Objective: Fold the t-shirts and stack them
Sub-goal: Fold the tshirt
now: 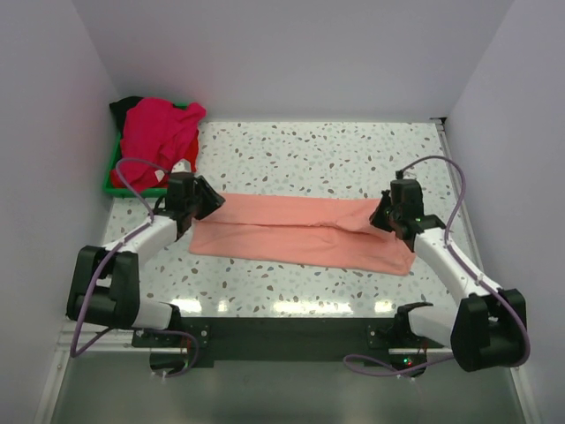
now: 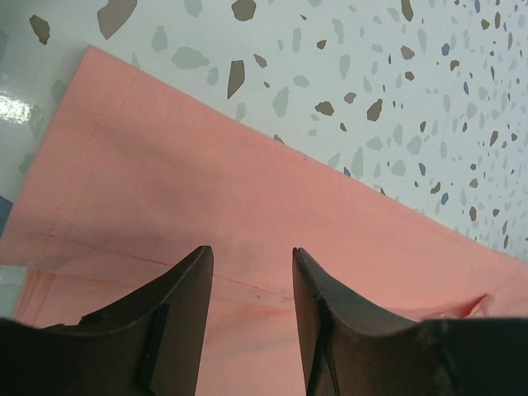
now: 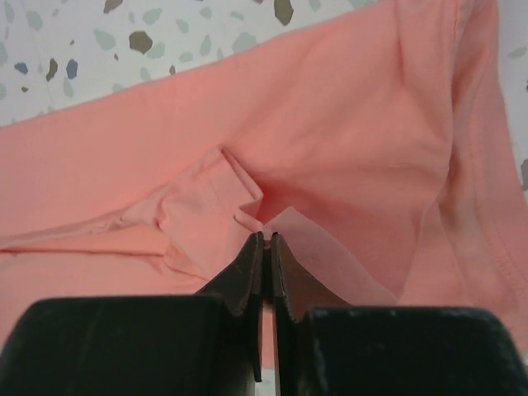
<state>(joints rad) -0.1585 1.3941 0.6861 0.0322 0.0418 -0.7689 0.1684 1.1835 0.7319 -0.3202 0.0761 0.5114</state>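
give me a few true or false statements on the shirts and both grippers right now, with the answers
1. The right gripper is shut, pinching a fold of the salmon t-shirt. True.
2. The left gripper is clamped shut on the cloth. False: its jaws stand apart over the shirt's left end, holding nothing.
3. The salmon t-shirt lies in the green tray. False: it lies as a long strip on the speckled table; the tray holds a magenta-pink t-shirt.
4. The green tray sits at the table's far left corner. True.
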